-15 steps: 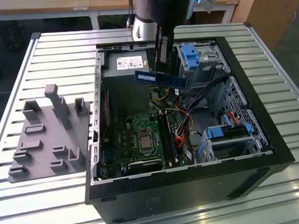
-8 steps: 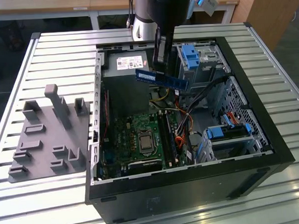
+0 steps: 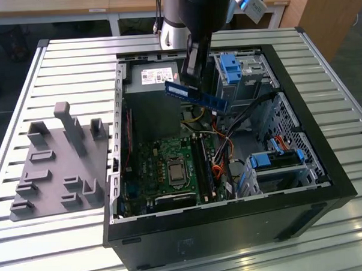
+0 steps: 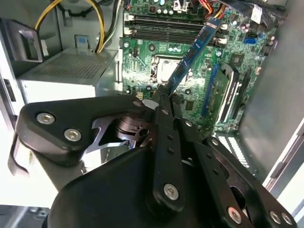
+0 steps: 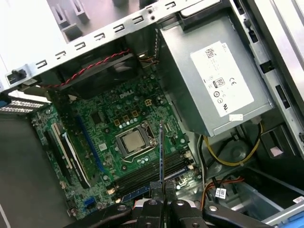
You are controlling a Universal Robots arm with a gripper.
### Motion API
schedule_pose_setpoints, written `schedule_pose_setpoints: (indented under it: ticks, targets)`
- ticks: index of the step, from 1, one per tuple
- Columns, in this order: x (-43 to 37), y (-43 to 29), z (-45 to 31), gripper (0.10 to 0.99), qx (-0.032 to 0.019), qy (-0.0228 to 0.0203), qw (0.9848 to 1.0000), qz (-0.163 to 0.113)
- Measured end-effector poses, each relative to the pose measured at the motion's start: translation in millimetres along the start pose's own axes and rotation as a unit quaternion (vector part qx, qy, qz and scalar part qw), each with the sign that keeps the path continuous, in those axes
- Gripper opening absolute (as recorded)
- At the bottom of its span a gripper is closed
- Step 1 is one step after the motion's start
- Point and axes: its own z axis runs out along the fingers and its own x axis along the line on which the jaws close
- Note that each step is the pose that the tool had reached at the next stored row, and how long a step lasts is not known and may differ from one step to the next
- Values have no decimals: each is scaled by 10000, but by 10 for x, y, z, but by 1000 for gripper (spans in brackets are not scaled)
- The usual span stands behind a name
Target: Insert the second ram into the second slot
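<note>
The second ram, a thin blue circuit strip, hangs in the air over the open computer case, tilted above the motherboard. My gripper is shut around the middle of it. In the second wrist view the black fingers pinch the strip, which points toward the long dark memory slots. In the first wrist view the ram shows edge-on above the slots, held at my gripper. I cannot tell which one is the second slot.
A grey power supply sits beside the motherboard, with yellow cables near it. The processor socket lies next to the slots. Blue drive brackets stand at the case's far side. A grey holder block rests on the slatted table at the exterior view's left.
</note>
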Motion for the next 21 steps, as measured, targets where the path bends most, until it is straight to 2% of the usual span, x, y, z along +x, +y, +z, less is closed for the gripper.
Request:
schedule_pose_setpoints:
  ticks: [7,21]
  targets:
    - [0,0,3,133,5,-15,9992,403]
    - [0,0,6,133,14,-38,9948,1018]
